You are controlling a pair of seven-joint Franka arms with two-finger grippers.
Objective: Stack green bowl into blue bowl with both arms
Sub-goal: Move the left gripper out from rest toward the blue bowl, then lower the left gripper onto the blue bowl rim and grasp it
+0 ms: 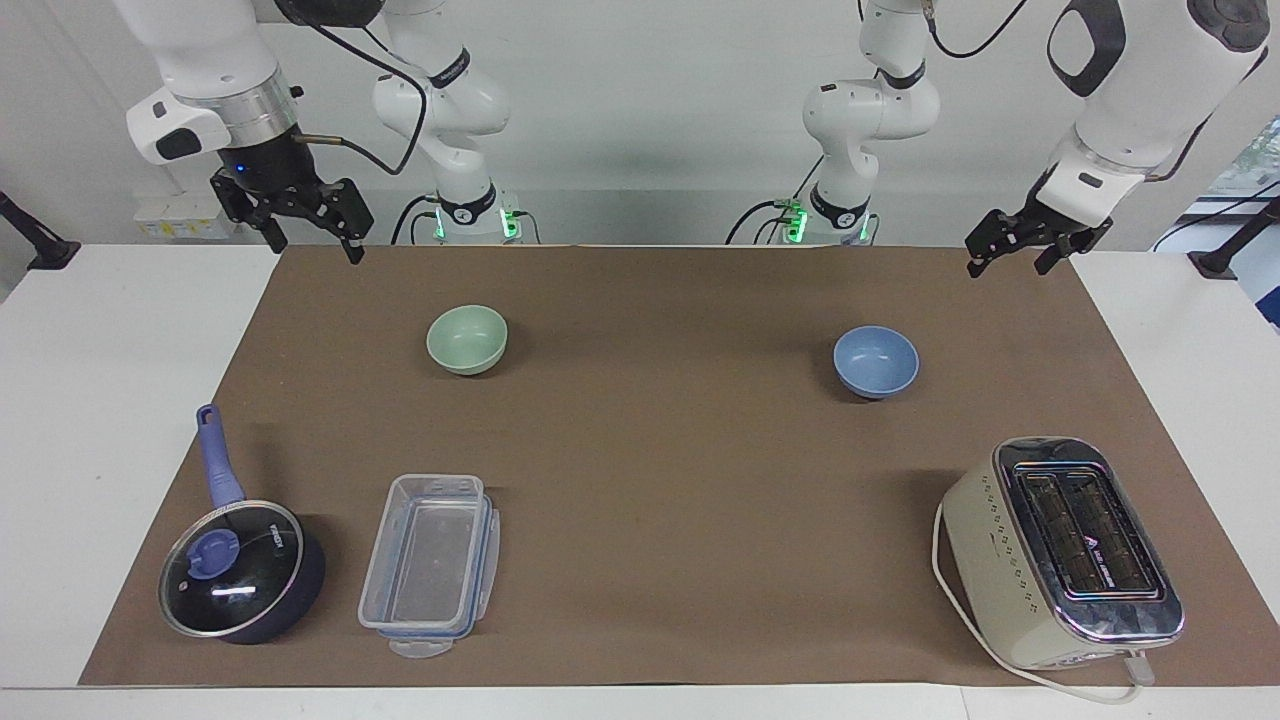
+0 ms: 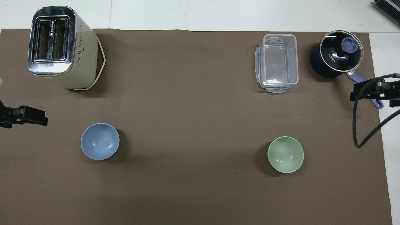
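Opening step; nothing is grasped. The green bowl (image 1: pixel 467 339) stands on the brown mat (image 1: pixel 660 450) toward the right arm's end; the blue bowl (image 1: pixel 876 361) stands well apart toward the left arm's end, both nearer the robots' edge of the mat. The right gripper (image 1: pixel 305 222) hangs released and empty over the mat's corner. The left gripper (image 1: pixel 1012 252) hangs released and empty over the corner at its own end. Judged next: the left gripper must descend on the blue bowl's rim.

Both the green bowl (image 1: pixel 467 339) and the blue bowl (image 1: pixel 876 361) looked smooth and matt. The toaster (image 1: pixel 1062 551) beside the blue bowl had a glossy chromed metal top, while the container (image 1: pixel 430 563) was clear plastic.
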